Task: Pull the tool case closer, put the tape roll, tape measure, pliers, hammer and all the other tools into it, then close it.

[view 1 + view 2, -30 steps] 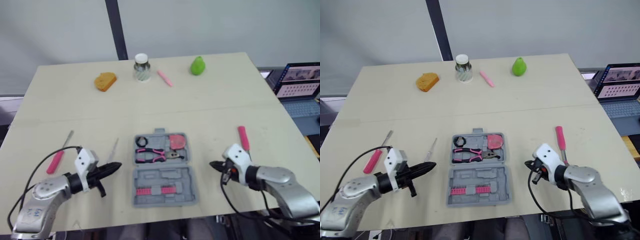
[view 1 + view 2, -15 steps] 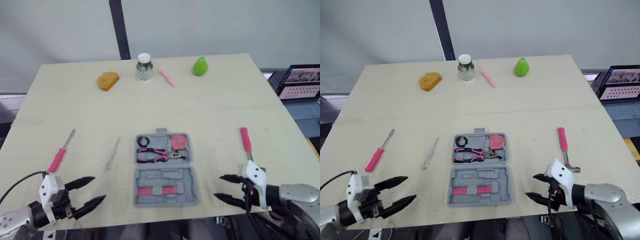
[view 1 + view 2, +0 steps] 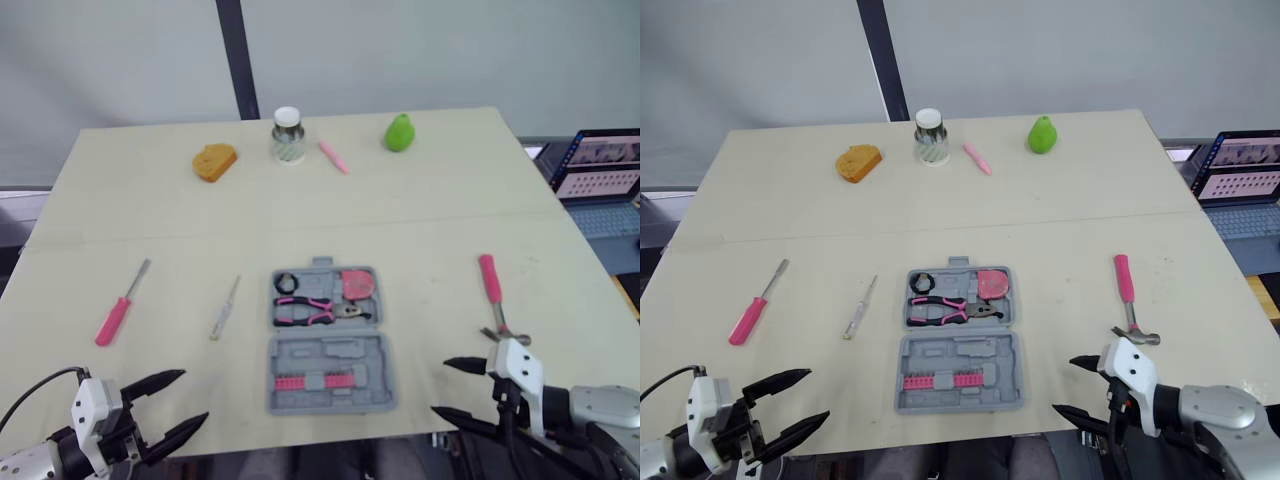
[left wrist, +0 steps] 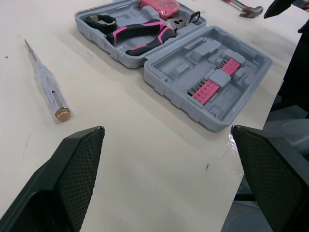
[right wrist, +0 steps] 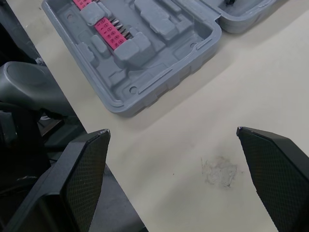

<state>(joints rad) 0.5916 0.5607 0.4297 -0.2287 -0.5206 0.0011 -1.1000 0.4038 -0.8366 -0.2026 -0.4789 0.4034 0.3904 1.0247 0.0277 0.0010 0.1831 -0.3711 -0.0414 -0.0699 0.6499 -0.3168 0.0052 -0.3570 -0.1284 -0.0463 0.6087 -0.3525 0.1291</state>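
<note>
One grey moulded-plastic tool case [image 3: 325,338] lay open, centred near the front edge of the pale table [image 3: 420,220]. Far half held a black tape roll [image 3: 285,282], pink-and-black pliers [image 3: 315,309] and a pink tape measure [image 3: 354,283]. Near half held a row of pink bits [image 3: 310,382]. Pink-handled hammer [image 3: 491,290] lay to the right. Slim clear screwdriver [image 3: 224,308] and pink-handled screwdriver [image 3: 120,307] lay to the left, all apart from the case. Left gripper [image 3: 194,395] and right gripper [image 3: 440,387] hovered at the front edge, fingers spread, empty.

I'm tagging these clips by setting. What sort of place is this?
Probably a robotics lab or test room: a plain table before a grey backdrop, a laptop beside it, and mismatched props, a green pear and a tool case.
</note>
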